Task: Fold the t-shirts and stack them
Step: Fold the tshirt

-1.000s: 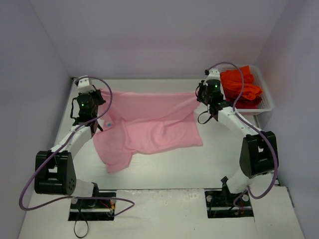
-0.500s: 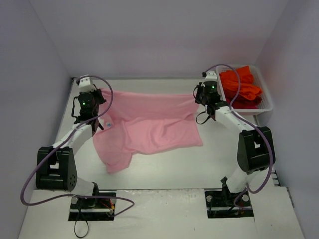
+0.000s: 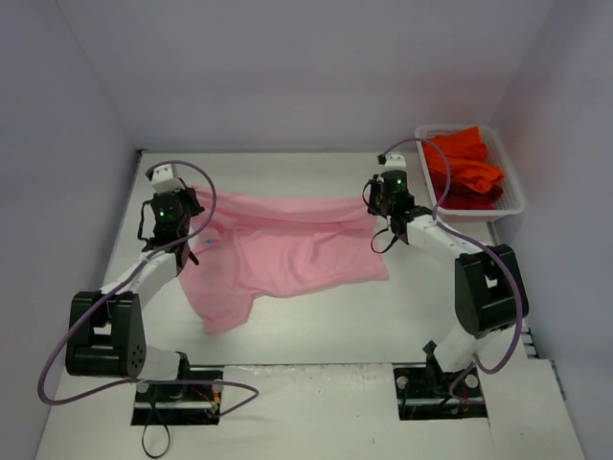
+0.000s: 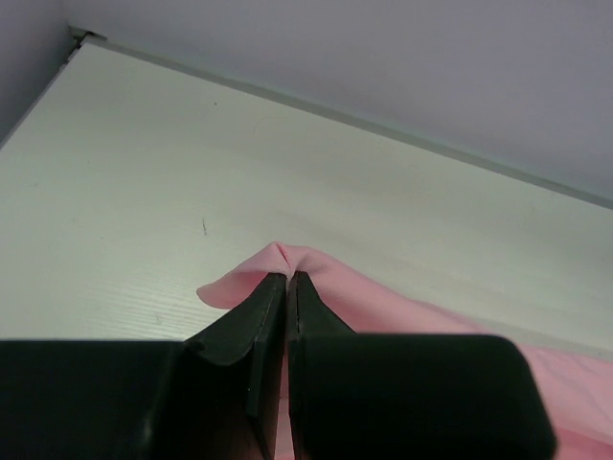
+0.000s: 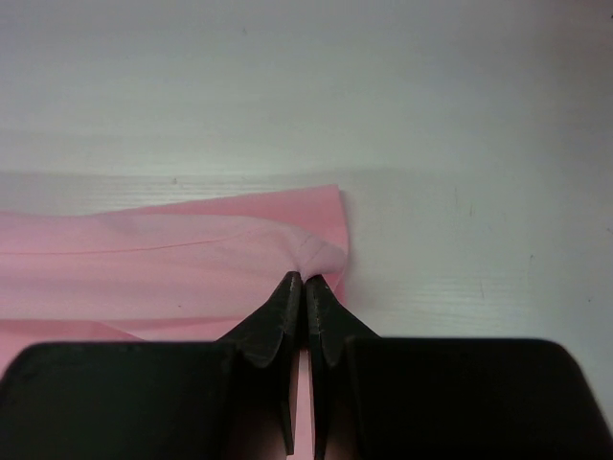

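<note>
A light pink t-shirt [image 3: 287, 247] lies spread across the middle of the table, its far edge lifted and stretched between the two arms. My left gripper [image 3: 188, 209] is shut on the shirt's far left corner [image 4: 278, 259]. My right gripper [image 3: 374, 201] is shut on the far right corner [image 5: 321, 254]. The near part of the pink shirt rests on the table, with a sleeve [image 3: 222, 309] pointing toward the front left. Orange-red t-shirts [image 3: 462, 165] lie heaped in the basket at the back right.
A white mesh basket [image 3: 509, 204] stands at the back right corner against the wall. Walls close in the table at the back and both sides. Bare tabletop [image 3: 412, 307] shows in front of the pink shirt, near the arm bases.
Both grippers have come toward the front with the shirt's far edge, which now lies closer over the rest of the shirt. The right gripper has also drifted a little left.
</note>
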Tool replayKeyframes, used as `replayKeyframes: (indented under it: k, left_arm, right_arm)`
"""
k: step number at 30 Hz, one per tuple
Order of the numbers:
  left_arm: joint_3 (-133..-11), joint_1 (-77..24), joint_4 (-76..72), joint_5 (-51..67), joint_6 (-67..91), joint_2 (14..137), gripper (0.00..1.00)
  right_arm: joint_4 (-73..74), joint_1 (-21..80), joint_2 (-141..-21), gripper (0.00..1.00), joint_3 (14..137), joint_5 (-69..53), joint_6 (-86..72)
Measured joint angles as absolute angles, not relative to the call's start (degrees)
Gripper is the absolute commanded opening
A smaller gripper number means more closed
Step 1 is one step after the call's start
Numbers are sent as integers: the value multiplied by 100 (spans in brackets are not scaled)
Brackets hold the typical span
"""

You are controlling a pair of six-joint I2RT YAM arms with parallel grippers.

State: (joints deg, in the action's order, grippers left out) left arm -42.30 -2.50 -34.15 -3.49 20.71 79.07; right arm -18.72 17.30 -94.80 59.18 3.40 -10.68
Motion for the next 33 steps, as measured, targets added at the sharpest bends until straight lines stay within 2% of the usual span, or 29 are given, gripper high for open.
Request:
replayKeyframes:
  k: [33]
  left_arm:
    - [-3509, -250, -3146, -346, 2451, 7262, 0]
  right_arm:
    - [-1994, 1949, -8847, 0, 4871, 429, -1369]
